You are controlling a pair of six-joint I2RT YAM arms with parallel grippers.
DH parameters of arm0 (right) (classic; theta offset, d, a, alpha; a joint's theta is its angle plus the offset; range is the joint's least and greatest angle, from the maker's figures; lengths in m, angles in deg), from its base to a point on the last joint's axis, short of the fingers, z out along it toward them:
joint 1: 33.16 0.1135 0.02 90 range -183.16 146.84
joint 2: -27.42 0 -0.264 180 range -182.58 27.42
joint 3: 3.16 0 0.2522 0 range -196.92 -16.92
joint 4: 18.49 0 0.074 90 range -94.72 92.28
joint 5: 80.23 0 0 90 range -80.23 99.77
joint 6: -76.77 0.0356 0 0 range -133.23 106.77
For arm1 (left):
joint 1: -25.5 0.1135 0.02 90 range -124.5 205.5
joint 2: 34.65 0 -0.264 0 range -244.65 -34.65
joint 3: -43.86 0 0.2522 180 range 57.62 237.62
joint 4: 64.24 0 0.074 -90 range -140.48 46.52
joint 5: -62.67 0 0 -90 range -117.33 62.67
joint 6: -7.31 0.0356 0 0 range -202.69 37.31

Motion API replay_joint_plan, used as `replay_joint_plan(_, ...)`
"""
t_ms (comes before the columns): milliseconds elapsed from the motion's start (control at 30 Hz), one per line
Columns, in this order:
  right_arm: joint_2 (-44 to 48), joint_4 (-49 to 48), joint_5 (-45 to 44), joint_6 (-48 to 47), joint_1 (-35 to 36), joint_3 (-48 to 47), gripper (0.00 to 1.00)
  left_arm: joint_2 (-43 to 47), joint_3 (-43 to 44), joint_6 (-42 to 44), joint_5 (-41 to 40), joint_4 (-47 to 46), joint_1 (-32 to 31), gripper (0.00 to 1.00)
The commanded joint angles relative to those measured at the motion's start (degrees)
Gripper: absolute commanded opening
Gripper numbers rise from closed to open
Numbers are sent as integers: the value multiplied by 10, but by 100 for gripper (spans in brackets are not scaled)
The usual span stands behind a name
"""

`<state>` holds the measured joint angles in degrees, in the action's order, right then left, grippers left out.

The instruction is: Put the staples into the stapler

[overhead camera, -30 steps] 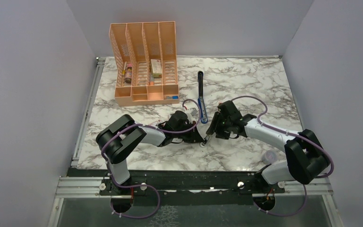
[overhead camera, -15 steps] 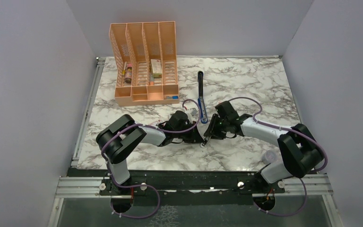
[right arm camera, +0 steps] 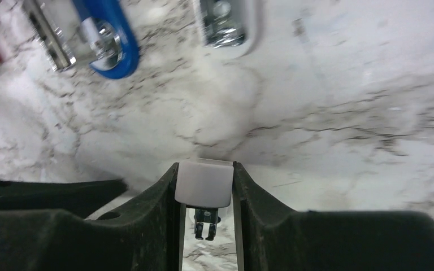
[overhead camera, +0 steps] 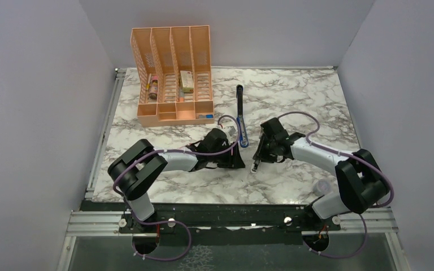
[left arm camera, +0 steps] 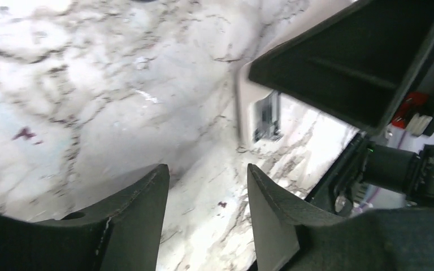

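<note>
- Left gripper (left arm camera: 206, 169): jaws apart, nothing between them, low over the marble table (overhead camera: 299, 96).
- Right gripper (right arm camera: 203, 168): just beside the left gripper, at its 3 o'clock. Fingers clamped on a small white staple tray (right arm camera: 203, 184); left wrist view shows a silvery strip in it.
- Stapler (overhead camera: 241, 117): flat on the table at 12 o'clock from both grippers, blue end nearest them, black end pointing away, untouched.
- Peach desk organizer (overhead camera: 172, 73): 10 o'clock from the stapler, far left.
</note>
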<state>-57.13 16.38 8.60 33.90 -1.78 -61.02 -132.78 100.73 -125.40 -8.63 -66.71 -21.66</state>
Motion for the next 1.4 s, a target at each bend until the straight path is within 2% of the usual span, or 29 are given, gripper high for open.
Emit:
replay_joint_plan(0,25,63,-96,-38,-32,-7,28,34,10,32,-59,87,11,55)
replay_joint_plan(333,31,69,-154,-94,-121,-26,29,46,1,32,-60,91,23,56)
replay_joint_plan(767,-75,12,-149,-129,-153,-104,30,73,2,42,-76,114,31,56)
replay_joint_plan(1133,-57,11,-147,-133,-153,-91,52,99,10,50,-103,138,39,56)
replay_joint_plan(1367,-13,36,-153,-141,-152,-98,54,148,32,66,-168,201,49,56)
